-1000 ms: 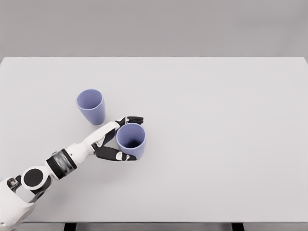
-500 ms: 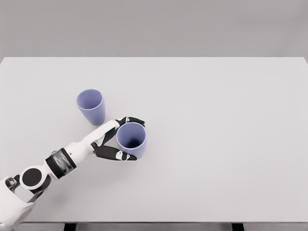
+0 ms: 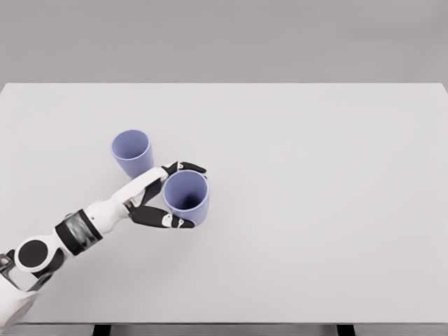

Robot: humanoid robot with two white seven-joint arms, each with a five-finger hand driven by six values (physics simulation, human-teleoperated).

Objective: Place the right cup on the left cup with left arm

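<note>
A: Head view, looking down on a pale grey bench (image 3: 315,210) that fills most of the frame, with a plain grey wall behind it. What sits on it?

B: Two matching lavender-blue cups, both upright with their open mouths up. The left cup (image 3: 133,154) stands alone on the bench, left of the middle. The right cup (image 3: 186,197) is just beside it, lower and to the right. The two look close but apart.

A: Where is the robot?

B: One white arm comes in from the lower left corner and reaches diagonally up to the right cup. Its left hand (image 3: 162,197) is wrapped around that cup from the left side. Dark fingers (image 3: 187,167) curl over the far rim side, and the dark thumb (image 3: 162,218) presses along the near side, so the hand is gripping the right cup.

A: Is the cup lifted off the bench?

B: That cannot be told from this angle. It looks level, not tilted.

A: And the other arm?

B: It does not show in the frame.
</note>
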